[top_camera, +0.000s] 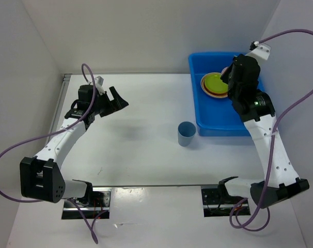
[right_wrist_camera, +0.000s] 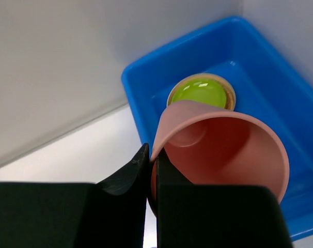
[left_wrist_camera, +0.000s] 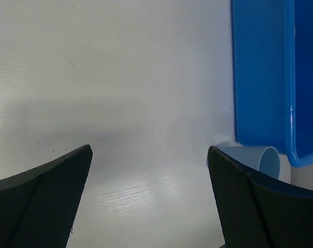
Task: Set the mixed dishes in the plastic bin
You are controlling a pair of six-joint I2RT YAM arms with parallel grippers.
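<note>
The bright blue plastic bin [top_camera: 213, 124] stands at the back right and holds a stack of plates with the lime green plate [top_camera: 216, 82] on top. My right gripper [right_wrist_camera: 152, 157] is shut on the wall of the salmon-pink cup [right_wrist_camera: 223, 150] and holds it above the bin [right_wrist_camera: 146, 98], over the green plate [right_wrist_camera: 200, 93]. In the top view the right gripper [top_camera: 234, 77] hides most of the cup. The blue cup [top_camera: 186, 134] stands upright on the table just left of the bin. My left gripper [top_camera: 111, 103] is open and empty at the far left. The blue cup [left_wrist_camera: 267, 160] shows past its right finger [left_wrist_camera: 249, 206].
White walls close in the table at the back and both sides. The bin's outer wall [left_wrist_camera: 260, 72] shows in the left wrist view. Purple cables loop beside both arms. The woven trays and the other plates of the stack are mostly hidden.
</note>
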